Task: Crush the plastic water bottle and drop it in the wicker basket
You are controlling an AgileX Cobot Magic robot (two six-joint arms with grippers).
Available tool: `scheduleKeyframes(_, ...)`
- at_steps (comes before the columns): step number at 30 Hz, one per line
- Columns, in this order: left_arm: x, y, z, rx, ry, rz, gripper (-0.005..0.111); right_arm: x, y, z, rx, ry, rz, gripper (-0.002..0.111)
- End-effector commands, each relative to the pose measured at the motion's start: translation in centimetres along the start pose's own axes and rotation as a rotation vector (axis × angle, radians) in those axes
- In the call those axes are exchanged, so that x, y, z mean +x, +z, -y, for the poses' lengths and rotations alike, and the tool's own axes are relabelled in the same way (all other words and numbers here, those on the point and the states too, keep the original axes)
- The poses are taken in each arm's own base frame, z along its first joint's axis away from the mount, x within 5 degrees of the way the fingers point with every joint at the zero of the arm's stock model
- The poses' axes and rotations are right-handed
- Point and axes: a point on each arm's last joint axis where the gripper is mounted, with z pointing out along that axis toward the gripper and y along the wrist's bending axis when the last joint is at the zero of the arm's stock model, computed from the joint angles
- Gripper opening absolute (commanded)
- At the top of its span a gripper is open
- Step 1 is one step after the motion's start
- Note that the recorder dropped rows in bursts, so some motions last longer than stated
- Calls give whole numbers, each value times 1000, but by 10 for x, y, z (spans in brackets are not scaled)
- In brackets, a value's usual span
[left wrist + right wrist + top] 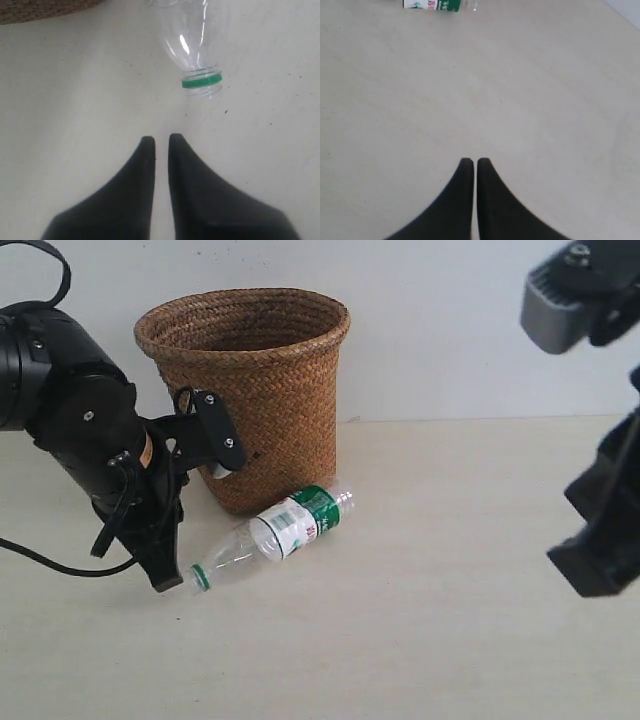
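Your plastic water bottle [275, 533] lies on its side on the table [440, 640], its base end just beside the foot of the upright wicker basket [262, 390] and its open, green-ringed neck pointing at your left gripper [161, 140]. That gripper is well above the table, short of the neck and not touching it, its fingers drawn nearly together on nothing. Your right gripper [474, 161] is well apart from the bottle over bare table, fingers pressed together and empty.

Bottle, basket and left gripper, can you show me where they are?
bottle [298, 525], exterior view, on its label.
basket [280, 400], exterior view, on its woven side.
left gripper [161, 143], left wrist view, midway between its fingertips.
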Motion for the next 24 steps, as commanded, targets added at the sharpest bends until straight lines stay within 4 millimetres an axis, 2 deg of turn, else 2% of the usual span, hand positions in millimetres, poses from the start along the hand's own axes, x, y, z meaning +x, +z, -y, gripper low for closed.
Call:
scheduleKeyframes(1, -3, -4, 1, 22, -34, 30, 28, 26, -3, 5, 17, 64, 1, 0)
scheduleKeyframes(4, -4, -4, 2, 25, -99, 34, 54, 41, -4, 8, 16, 112, 5, 0)
scheduleKeyframes(5, -3, -4, 1, 25, -116, 34, 57, 44, -5, 8, 16, 127, 7, 0)
scheduleKeyframes(9, -4, -4, 1, 31, -157, 42, 57, 56, -8, 11, 17, 153, 11, 0)
scheduleKeyframes(14, -10, -2, 5, 78, -217, 92, 57, 56, -8, 11, 18, 158, 8, 0)
scheduleKeyframes(21, -8, 25, 15, 127, -201, -11, 57, 57, -8, 12, 30, 155, -2, 0)
scheduleKeyframes(24, -8, 27, 16, 124, -194, -14, 57, 57, -8, 14, 48, 157, -5, 0)
